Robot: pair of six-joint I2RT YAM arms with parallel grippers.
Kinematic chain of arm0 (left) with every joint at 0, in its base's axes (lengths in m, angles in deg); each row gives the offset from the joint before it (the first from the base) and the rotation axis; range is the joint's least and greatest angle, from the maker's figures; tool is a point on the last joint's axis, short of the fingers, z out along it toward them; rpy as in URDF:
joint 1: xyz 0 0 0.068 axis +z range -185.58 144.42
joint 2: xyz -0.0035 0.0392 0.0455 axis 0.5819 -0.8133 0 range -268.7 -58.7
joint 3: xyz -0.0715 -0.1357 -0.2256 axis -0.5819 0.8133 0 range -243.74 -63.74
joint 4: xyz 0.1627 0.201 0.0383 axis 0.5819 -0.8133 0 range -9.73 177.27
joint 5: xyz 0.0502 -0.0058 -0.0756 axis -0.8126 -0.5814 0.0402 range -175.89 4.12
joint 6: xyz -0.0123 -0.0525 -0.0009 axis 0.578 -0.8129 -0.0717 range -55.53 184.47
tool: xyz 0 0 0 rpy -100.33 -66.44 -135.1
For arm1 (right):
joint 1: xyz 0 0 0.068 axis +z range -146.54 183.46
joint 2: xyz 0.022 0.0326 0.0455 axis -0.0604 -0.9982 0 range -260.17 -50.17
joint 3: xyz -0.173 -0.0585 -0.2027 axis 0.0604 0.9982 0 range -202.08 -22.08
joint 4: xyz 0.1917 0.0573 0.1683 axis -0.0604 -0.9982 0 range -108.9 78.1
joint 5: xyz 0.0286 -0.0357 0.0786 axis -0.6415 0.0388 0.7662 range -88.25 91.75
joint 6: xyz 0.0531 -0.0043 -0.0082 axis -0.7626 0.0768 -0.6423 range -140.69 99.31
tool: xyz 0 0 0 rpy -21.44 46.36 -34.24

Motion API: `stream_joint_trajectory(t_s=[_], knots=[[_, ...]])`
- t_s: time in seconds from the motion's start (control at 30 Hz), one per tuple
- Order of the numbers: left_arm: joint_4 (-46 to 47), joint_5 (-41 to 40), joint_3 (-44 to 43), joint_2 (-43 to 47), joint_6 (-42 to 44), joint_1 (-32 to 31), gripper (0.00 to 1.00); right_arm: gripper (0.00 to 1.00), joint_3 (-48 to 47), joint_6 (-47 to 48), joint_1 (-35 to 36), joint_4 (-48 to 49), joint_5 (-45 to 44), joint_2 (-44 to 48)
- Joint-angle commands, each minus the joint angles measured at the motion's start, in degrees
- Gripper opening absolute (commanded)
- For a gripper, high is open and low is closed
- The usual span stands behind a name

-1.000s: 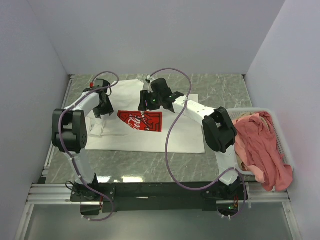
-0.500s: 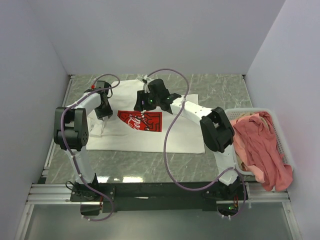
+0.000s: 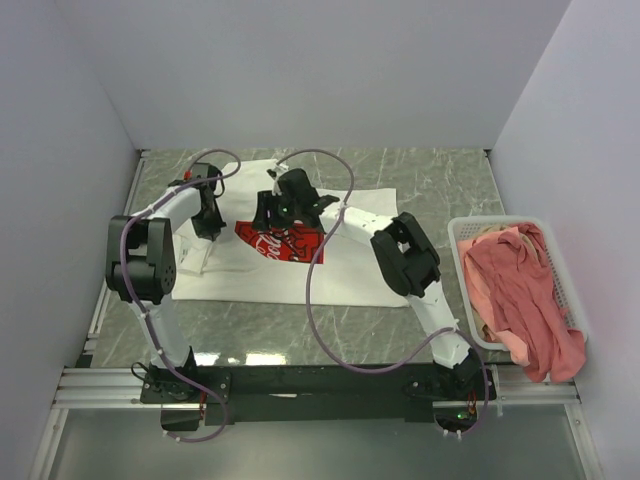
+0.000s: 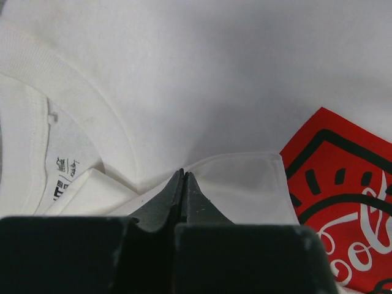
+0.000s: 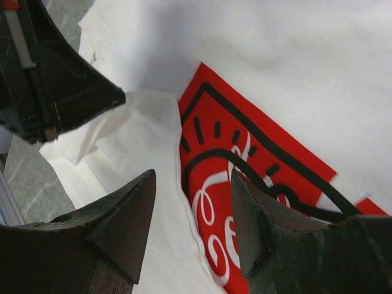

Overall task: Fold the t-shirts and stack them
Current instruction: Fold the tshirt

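Top view: the white shirt (image 3: 350, 275) lies spread mid-table (image 3: 440, 185) with a sleeve turned in at 9 o'clock, so folding has barely begun. The pink shirts (image 3: 520, 290) wait in the basket (image 3: 490, 221) at 3 o'clock (nothing stacked). The table is marbled, the walls plain grey.

Left wrist: the left gripper (image 4: 184, 177) is pressed together, seemingly pinching that sleeve.

Right wrist: the right gripper (image 5: 193, 177) is spread above the red print (image 5: 245, 184).

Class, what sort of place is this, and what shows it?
Likely a robotics test cell: plain walls boxing a marbled table, left arm and right arm bolted at its edge, a white t-shirt laid out.
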Motion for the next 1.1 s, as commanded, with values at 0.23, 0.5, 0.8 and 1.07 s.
stream_joint_trajectory(t_s=[0.23, 0.5, 0.8, 1.07], knots=[[1.8, 5.3, 2.5, 10.2, 0.8, 0.0, 0.01, 0.58, -10.9, -1.2, 2.3, 4.6, 1.2, -6.9], [1.9, 7.0, 2.6, 11.9, 1.2, 0.0, 0.01, 0.58, -13.6, -3.5, 2.8, 7.6, 2.9, -10.0], [2.3, 8.1, 1.1, 10.8, 1.1, 0.0, 0.01, 0.57, -11.2, -6.7, 2.8, 12.1, 5.0, -10.6], [2.2, 9.0, 1.0, 11.5, 0.7, 0.0, 0.01, 0.57, -10.5, -6.1, 2.9, 12.5, 4.1, -10.8]])
